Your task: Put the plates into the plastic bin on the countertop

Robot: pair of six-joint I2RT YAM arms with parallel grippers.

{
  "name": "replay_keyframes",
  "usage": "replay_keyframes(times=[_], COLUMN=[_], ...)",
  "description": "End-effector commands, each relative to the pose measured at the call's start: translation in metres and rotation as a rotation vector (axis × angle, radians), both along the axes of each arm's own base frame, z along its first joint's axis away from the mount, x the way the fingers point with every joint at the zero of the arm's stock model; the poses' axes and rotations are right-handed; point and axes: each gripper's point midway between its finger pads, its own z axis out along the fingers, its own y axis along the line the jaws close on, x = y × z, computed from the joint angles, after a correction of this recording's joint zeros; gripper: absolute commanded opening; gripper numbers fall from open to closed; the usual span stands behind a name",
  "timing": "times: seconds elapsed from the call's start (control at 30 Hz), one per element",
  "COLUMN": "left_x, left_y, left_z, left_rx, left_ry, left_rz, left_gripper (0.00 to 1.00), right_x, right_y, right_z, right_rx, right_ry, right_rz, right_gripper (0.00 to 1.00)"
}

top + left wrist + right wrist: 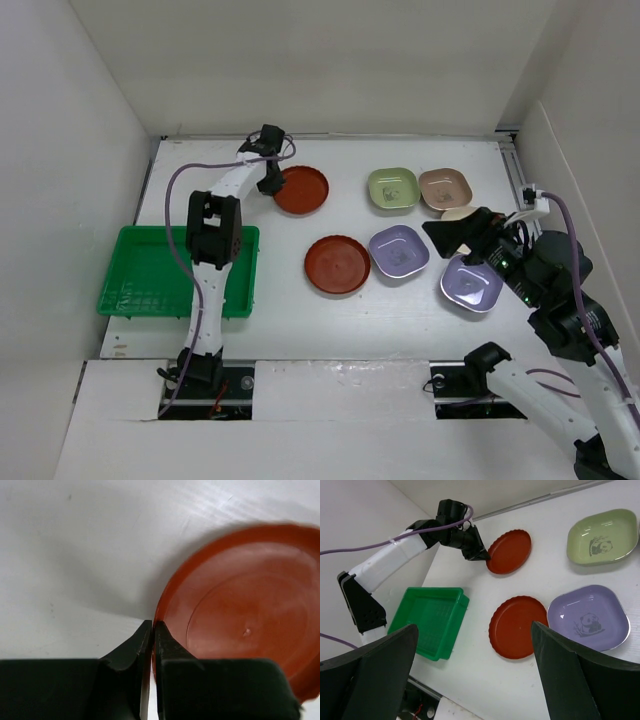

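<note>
My left gripper [271, 183] is shut on the left rim of the far reddish-brown plate [302, 190]. The left wrist view shows both fingers pinching that rim [153, 626], with the plate [245, 625] to the right. A second reddish-brown plate [337, 264] lies mid-table. Two lavender plates [399, 251] [471, 283], a pale green one [393, 189] and a pinkish-tan one [445, 188] lie on the white countertop [300, 305]. A cream plate [458, 213] is mostly hidden behind my right gripper [450, 235], which is open, empty and raised. The green bin [130, 235] sits at the left, empty.
White walls enclose the countertop on the left, back and right. The left arm [215, 240] crosses over the bin's right part. In the right wrist view, the bin [427, 620] lies left of the nearer reddish-brown plate [517, 627].
</note>
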Motion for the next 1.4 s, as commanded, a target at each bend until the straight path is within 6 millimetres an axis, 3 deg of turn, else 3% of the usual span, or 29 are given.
replay_keyframes(times=[0.0,0.07,0.17,0.2,0.3,0.4,0.57,0.63,0.67,0.73,0.77,0.8,0.87,0.9,1.0,1.03,1.1,1.37], left_x=[0.007,0.02,0.02,0.018,-0.001,-0.026,-0.095,-0.117,-0.141,-0.162,-0.18,-0.197,-0.216,-0.235,-0.262,-0.269,-0.276,-0.293], left_y=[0.002,0.002,0.015,0.019,0.043,0.061,0.089,0.093,0.1,0.11,0.119,0.125,0.133,0.136,0.162,0.176,0.183,0.168], left_z=[0.008,0.036,0.078,0.111,0.163,0.176,0.201,0.2,0.193,0.19,0.173,0.181,0.177,0.169,0.145,0.136,0.125,0.074], left_rx=[0.016,0.018,0.051,0.044,0.041,0.01,0.019,-0.012,-0.002,0.0,0.024,0.021,0.005,0.002,0.011,-0.011,-0.04,-0.105], left_ry=[0.006,-0.051,-0.12,-0.179,-0.268,-0.269,-0.332,-0.337,-0.327,-0.346,-0.309,-0.329,-0.339,-0.331,-0.308,-0.281,-0.268,-0.197], left_rz=[0.02,0.041,0.122,0.143,0.266,0.328,0.452,0.501,0.518,0.58,0.609,0.632,0.695,0.71,0.804,0.853,0.863,0.853], left_gripper=[0.0,0.0,0.0,0.0,0.0,0.0,0.0,0.0,0.0,0.0,0.0,0.0,0.0,0.0,0.0,0.0,0.0,0.0], right_x=[0.0,-0.002,-0.001,-0.001,-0.001,-0.001,-0.001,-0.005,-0.004,-0.007,-0.007,-0.009,-0.011,-0.012,-0.017,-0.019,-0.02,-0.024], right_y=[-0.001,-0.005,-0.006,-0.006,-0.004,-0.002,0.0,0.006,0.006,0.01,0.01,0.012,0.015,0.016,0.022,0.024,0.027,0.039], right_z=[0.009,0.013,0.013,0.013,0.009,0.007,0.006,0.006,0.008,0.008,0.008,0.008,0.008,0.008,0.008,0.008,0.01,0.01], right_rx=[0.002,0.006,0.005,0.005,0.001,0.002,0.004,0.006,0.01,0.012,0.012,0.012,0.013,0.014,0.015,0.016,0.017,0.001], right_ry=[-0.039,-0.047,-0.048,-0.048,-0.039,-0.039,-0.04,-0.039,-0.047,-0.047,-0.047,-0.047,-0.046,-0.046,-0.045,-0.045,-0.045,-0.035], right_rz=[-0.006,-0.017,-0.026,-0.026,-0.017,-0.005,0.004,0.038,0.038,0.067,0.067,0.076,0.096,0.107,0.142,0.153,0.173,0.215], right_gripper=[1.0,1.0,1.0,1.0,1.0,1.0,1.0,1.0,1.0,1.0,1.0,1.0,1.0,1.0,1.0,1.0,1.0,1.0])
